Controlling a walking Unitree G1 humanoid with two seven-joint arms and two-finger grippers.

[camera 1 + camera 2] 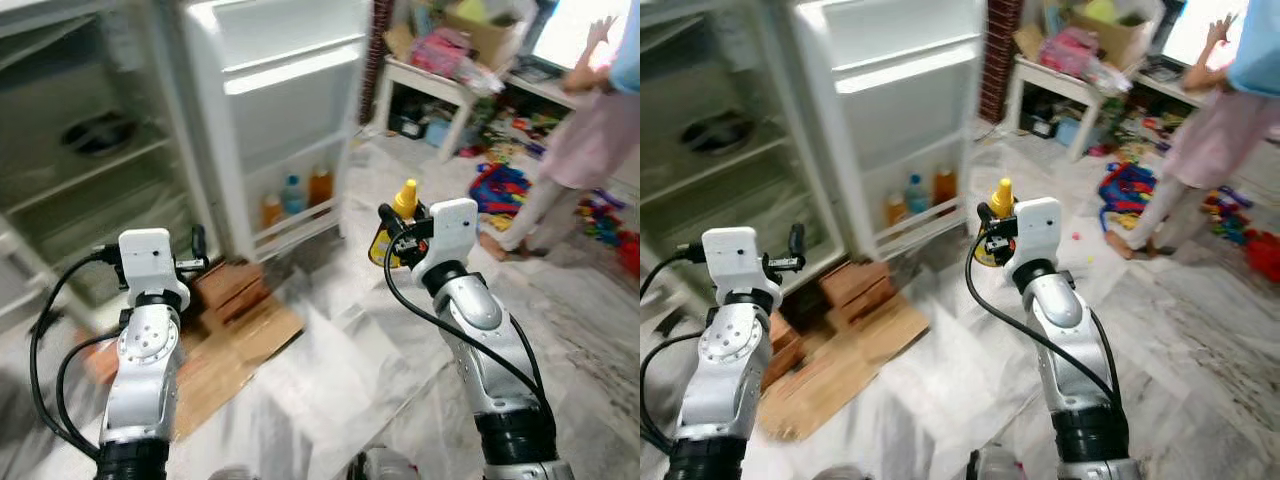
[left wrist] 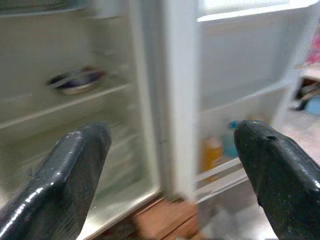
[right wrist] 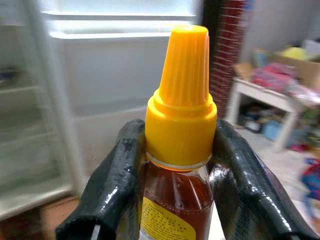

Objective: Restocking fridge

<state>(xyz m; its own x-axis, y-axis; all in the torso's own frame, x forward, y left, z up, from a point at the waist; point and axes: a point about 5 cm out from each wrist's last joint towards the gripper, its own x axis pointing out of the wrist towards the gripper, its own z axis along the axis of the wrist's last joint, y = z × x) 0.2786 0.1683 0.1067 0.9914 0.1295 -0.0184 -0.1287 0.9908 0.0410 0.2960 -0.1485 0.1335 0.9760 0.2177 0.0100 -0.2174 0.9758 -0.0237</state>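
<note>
An amber bottle (image 3: 175,200) with a yellow cap (image 1: 405,198) and yellow label is clamped upright in my right gripper (image 1: 398,232), held in the air right of the fridge door. The white fridge (image 1: 90,170) stands open ahead on the left, with a dark bowl (image 1: 98,133) on an inner shelf. Its open door (image 1: 290,110) carries three bottles (image 1: 293,197) in the bottom rack. My left gripper (image 2: 170,165) is raised in front of the fridge's interior, fingers spread wide and empty.
Flattened cardboard and brown boxes (image 1: 235,320) lie on the marble floor below the fridge. A person (image 1: 590,130) stands at the right by scattered toys (image 1: 500,185). A white table (image 1: 440,85) piled with clutter is behind.
</note>
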